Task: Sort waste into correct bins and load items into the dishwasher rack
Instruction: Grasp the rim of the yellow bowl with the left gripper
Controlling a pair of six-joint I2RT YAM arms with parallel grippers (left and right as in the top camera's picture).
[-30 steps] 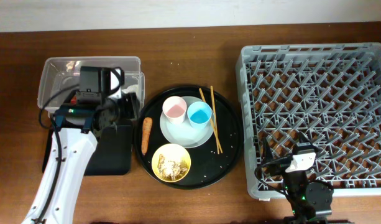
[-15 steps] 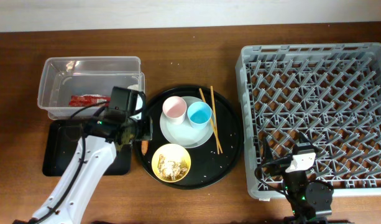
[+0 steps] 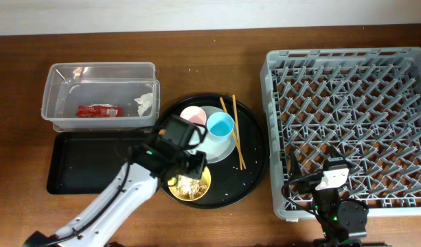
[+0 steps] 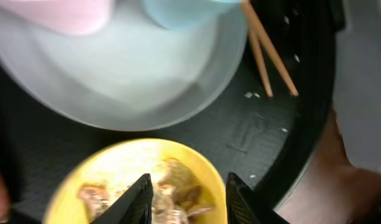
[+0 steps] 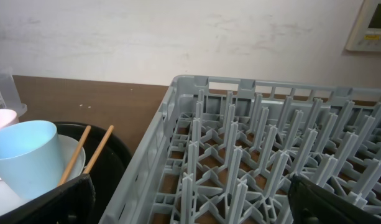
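My left gripper (image 3: 190,171) is open just above the yellow bowl (image 3: 198,187) of beige food scraps (image 4: 178,194); its jaws (image 4: 187,199) straddle the scraps. The pink cup (image 3: 191,114), blue cup (image 3: 220,125) and chopsticks (image 3: 234,134) rest on or beside the plate (image 3: 218,148). The red wrapper (image 3: 98,110) and white tissue (image 3: 144,104) lie in the clear tub (image 3: 52,89). The black tray (image 3: 86,165) holds nothing. The carrot is hidden under my left arm. My right gripper (image 3: 332,175) is open (image 5: 190,208) over the dishwasher rack's (image 3: 347,103) front left corner.
The bowl, cups, plate and chopsticks sit on a large round black tray (image 3: 251,165) between the bins and the rack. Rice grains are scattered on it. The rack's pegs (image 5: 271,155) stand right under my right gripper.
My left arm has swung right from the clear tub, across the black tray, to above the yellow bowl. The wrapper and tissue now show in the tub. The right arm has not moved.
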